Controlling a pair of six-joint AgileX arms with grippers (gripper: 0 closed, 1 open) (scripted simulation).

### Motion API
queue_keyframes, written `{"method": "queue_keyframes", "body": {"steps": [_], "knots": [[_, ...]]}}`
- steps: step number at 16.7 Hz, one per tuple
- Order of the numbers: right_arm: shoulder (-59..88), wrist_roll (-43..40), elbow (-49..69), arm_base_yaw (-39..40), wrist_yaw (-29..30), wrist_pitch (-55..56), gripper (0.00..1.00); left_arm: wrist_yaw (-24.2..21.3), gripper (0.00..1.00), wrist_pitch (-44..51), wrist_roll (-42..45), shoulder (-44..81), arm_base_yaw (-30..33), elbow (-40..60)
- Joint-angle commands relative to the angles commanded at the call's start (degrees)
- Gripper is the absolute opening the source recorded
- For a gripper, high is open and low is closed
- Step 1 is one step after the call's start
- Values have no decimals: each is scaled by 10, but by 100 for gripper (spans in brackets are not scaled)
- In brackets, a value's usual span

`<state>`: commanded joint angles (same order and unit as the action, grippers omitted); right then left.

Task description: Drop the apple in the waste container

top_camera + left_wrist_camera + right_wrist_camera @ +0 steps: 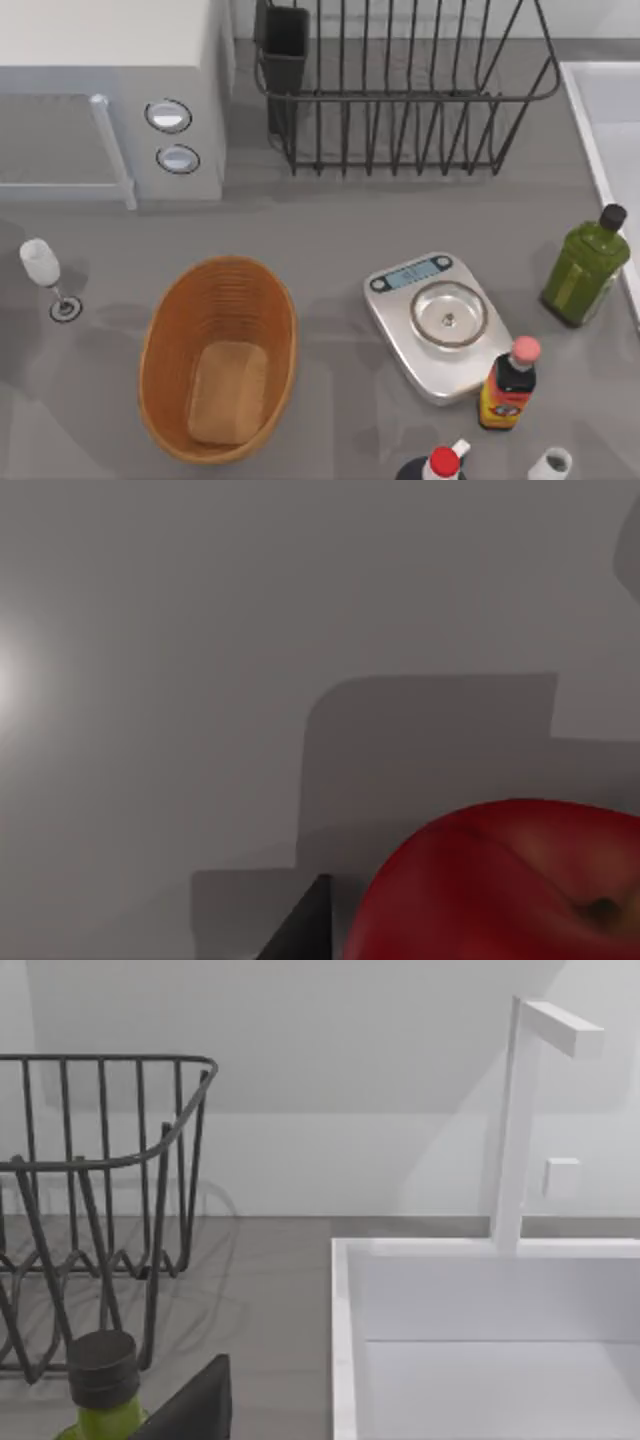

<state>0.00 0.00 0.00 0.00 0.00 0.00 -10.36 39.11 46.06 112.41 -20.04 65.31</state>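
My left wrist view: glossy red apple close up, smooth skin, dark stem dimple, dark finger beside it; jaw state, can't tell. Waste container: oval ribbed orange-brown basket on grey bench, left of steel scale, display unreadable.

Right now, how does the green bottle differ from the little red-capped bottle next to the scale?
The green bottle is the larger one, with olive-green see-through sides and a black cap. The red-capped bottle is smaller and dark, with a yellow and red label low on its body. The green bottle stands apart from the scale, toward the table's right edge; the red-capped bottle stands against the scale's near right corner. Both are upright and capped.
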Motion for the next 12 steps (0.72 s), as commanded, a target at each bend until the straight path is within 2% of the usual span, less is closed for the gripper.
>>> {"method": "queue_keyframes", "body": {"steps": [7,8,12], "knots": [[0,0,0,0,0,0,100,0,0,0,0,0,0,0],[0,0,0,0,0,0,100,18,0,8,3,-13,-9,0],[0,0,0,0,0,0,100,18,0,47,3,-15,-27,-5]]}}
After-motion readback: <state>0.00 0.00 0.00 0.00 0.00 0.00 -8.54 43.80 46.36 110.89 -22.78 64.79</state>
